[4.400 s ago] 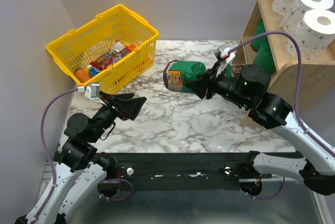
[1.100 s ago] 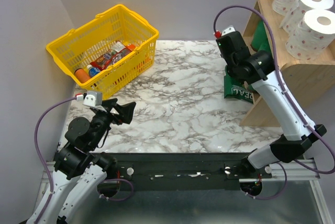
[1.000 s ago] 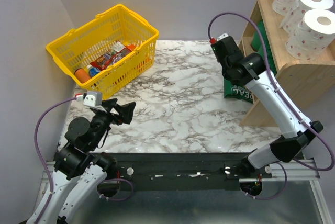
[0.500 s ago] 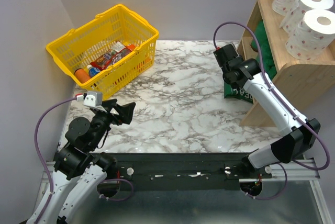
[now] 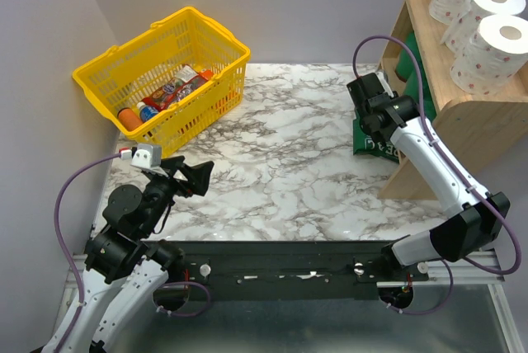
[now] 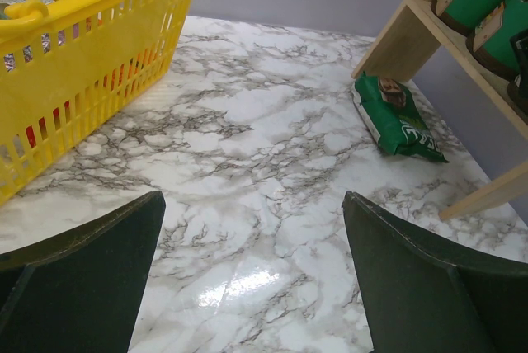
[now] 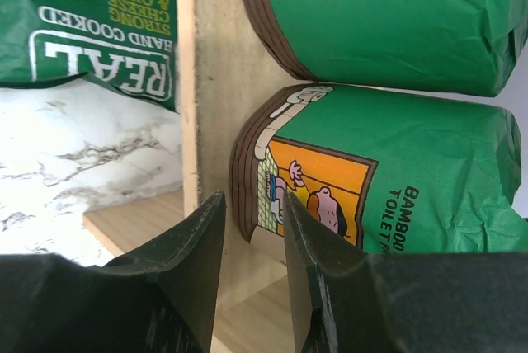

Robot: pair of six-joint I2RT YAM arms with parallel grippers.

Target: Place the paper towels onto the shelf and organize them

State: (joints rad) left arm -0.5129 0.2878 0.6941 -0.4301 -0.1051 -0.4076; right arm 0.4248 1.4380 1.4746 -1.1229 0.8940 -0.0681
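Jaws on the right gripper [image 7: 252, 203] stand only a narrow slit apart with nothing between them. They sit just in front of the lower green roll [image 7: 371, 180], by the slanted side panel of the shelf [image 7: 210, 81]. That roll stands upright on the lower tier, with its long axis running across the wrist view and its brown end down on the board. A second green roll [image 7: 379, 15] shows above it, parallel. Seen from above, three white rolls [image 5: 493, 35] stand upright on the top tier. A green crisp packet [image 5: 373, 145] lies on the marble table [image 5: 280, 171] at the foot of the shelf, just beside the right arm. Over by the yellow basket [image 5: 194, 13], the left gripper [image 6: 252, 203] is spread wide and empty, well apart from all this. I'd say any straightening of the green rolls falls to the right arm, which would need much wider jaws closing across the roll's axis.
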